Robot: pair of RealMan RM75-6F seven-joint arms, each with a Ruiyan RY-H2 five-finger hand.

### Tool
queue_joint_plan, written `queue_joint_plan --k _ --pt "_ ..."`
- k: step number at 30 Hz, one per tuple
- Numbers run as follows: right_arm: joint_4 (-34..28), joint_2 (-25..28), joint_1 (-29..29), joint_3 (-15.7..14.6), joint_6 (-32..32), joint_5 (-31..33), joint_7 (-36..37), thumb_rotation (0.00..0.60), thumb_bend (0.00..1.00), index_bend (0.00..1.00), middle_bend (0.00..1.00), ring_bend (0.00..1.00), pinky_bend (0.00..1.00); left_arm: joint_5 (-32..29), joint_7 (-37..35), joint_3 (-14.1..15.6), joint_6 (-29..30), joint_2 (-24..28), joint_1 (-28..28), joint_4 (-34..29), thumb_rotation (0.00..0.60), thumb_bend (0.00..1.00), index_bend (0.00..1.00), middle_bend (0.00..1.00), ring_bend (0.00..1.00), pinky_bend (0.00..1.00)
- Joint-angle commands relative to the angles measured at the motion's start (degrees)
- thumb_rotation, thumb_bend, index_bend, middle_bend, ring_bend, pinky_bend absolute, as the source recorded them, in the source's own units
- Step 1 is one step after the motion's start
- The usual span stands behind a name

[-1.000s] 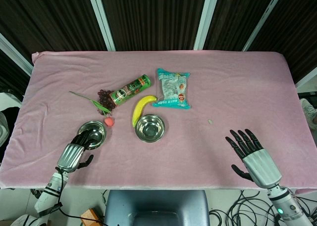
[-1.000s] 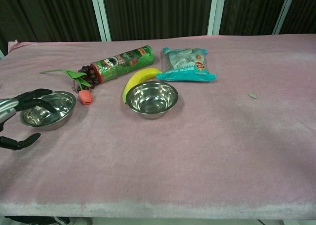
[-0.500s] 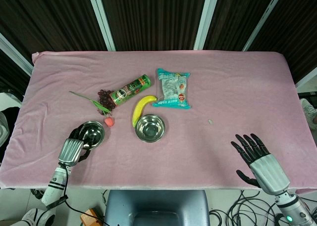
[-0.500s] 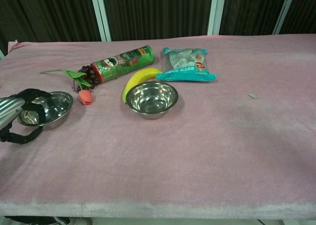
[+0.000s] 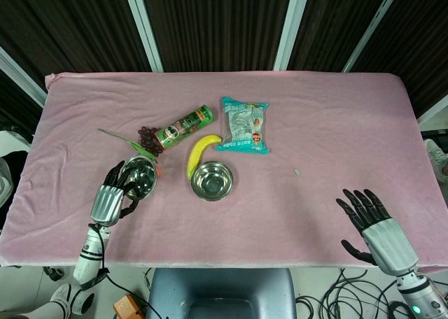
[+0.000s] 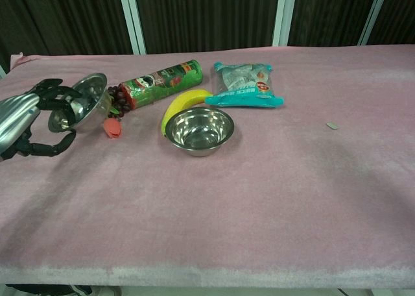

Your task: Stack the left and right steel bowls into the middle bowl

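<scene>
Head view: the pink table (image 5: 336, 123) spans the middle of the frame. At centre sits the middle bowl (image 5: 211, 180), upright beside a banana (image 5: 198, 153). Left of it, the left hand (image 5: 112, 196) grips the left bowl (image 5: 141, 177), lifted and tilted; the middle bowl lies to its right. At lower right, the right hand (image 5: 371, 220) is empty, fingers spread.
</scene>
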Motion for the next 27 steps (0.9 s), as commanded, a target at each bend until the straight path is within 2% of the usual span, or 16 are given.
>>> queue_joint_plan --k 1,6,11,18,24,26,27 --pt "0.7 -0.3 -0.6 0.3 0.4 0.0 0.9 0.600 0.39 0.00 0.00 0.00 0.00 0.4 3.0 -1.7 -0.4 0.6 -3.2 -5.1 0.600 0.48 0.75 0.21 0.04 0.15" --pt "2.3 -0.7 -1.4 0.8 1.0 0.4 3.1 0.600 0.39 0.00 0.00 0.00 0.00 0.7 10.2 -3.0 -3.7 1.1 -7.5 -14.5 0.600 0.47 0.75 0.21 0.04 0.15" --pt "3.7 -0.7 -1.9 1.6 1.2 1.2 5.3 0.600 0.39 0.00 0.00 0.00 0.00 -0.5 15.1 -3.6 -8.3 -1.4 -10.9 -18.0 0.600 0.47 0.74 0.23 0.05 0.15" --pt "6.1 -0.7 -3.0 2.4 2.4 2.0 9.2 0.600 0.39 0.00 0.00 0.00 0.00 -3.0 20.7 -4.1 -13.6 -6.7 -14.3 -14.0 0.600 0.46 0.72 0.22 0.05 0.15" --pt "8.0 -0.6 -3.6 2.5 2.8 2.0 12.0 0.600 0.39 0.00 0.00 0.00 0.00 -4.0 21.7 -3.9 -14.3 -8.6 -14.9 -9.8 0.600 0.46 0.69 0.21 0.05 0.15" --pt "8.2 -0.5 -3.7 2.6 3.0 1.8 12.7 0.600 0.39 0.00 0.00 0.00 0.00 -4.0 22.0 -3.5 -14.5 -8.8 -15.0 -8.9 0.600 0.45 0.65 0.21 0.05 0.15" --pt "8.2 -0.5 -3.8 2.6 3.1 1.8 12.9 0.600 0.39 0.00 0.00 0.00 0.00 -4.0 22.3 -3.2 -14.8 -8.7 -15.0 -8.7 0.600 0.45 0.60 0.20 0.05 0.14"
